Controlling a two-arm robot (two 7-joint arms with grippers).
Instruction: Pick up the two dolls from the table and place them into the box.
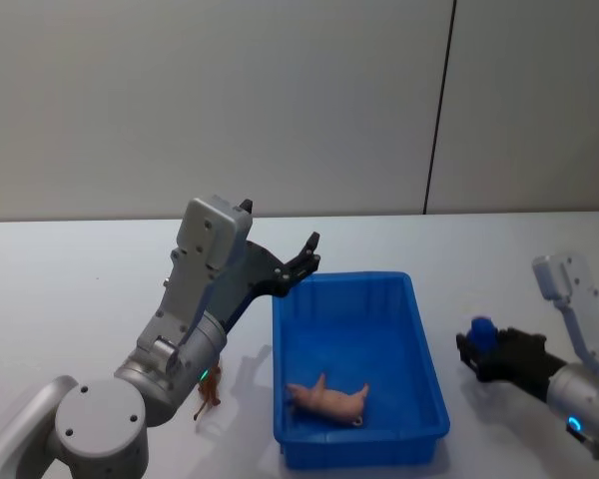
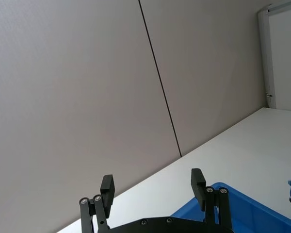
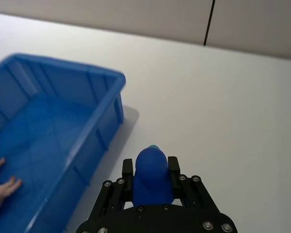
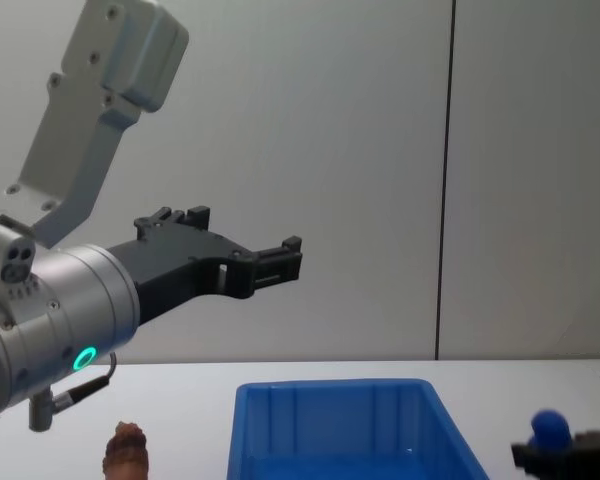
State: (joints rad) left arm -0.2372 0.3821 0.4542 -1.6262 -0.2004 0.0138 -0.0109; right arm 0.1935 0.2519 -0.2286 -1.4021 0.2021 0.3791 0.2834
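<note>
Lowering onto the brown doll (image 1: 209, 397), standing on the counter (image 1: 80, 289) just left of the box (image 1: 344, 279), seemed to call for a straight descent astride its body. The left tool (image 1: 309, 254) hung raised, spread wide, empty; the right tool (image 1: 474, 351) pinched a small blue object (image 1: 482, 329) beside the box; the pink doll (image 1: 329, 399) lay inside it.

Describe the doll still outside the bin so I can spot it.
Find the blue bin on the white table. Beside its left wall, near the front corner, is the brown doll. It is small and dark, on bare table, while the pink doll lies inside the bin.
</note>
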